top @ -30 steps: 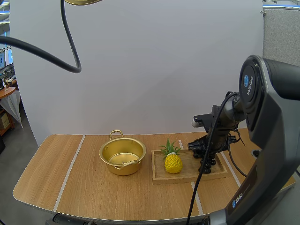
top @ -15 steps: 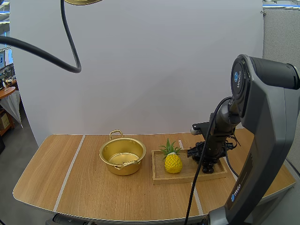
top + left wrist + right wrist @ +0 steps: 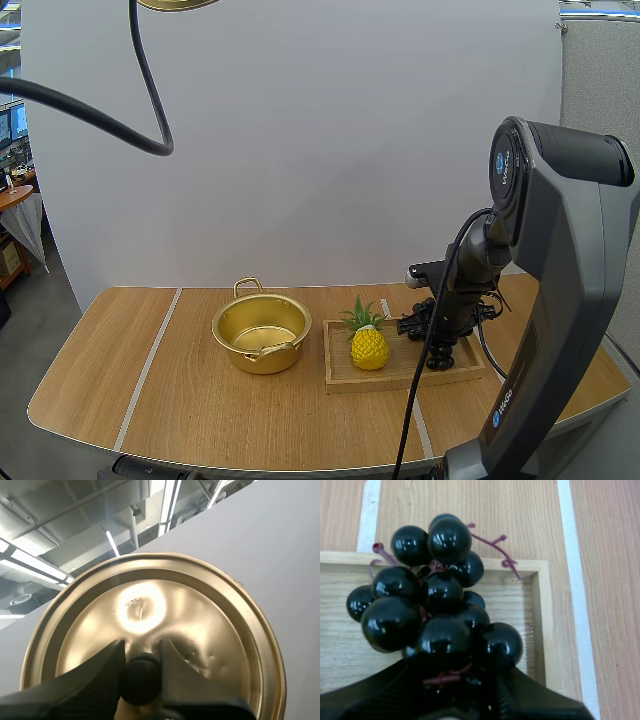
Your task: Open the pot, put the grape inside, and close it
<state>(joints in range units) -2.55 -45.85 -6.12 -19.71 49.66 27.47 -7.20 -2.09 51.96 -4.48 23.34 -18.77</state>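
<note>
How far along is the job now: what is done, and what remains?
Done: the pot is open; the left end effector holds its lid. In hand: the right end effector grips the grapes in the tray. Left: grapes in, lid on.

The right gripper (image 3: 452,682) pinches the grapes (image 3: 435,595) at the stem end, its 2 fingers (image 3: 380,685) close against the berries. The black bunch lies in the tray (image 3: 540,615) near 1 corner. The table (image 3: 470,500) beyond shows 2 white stripes (image 3: 572,555).
</note>
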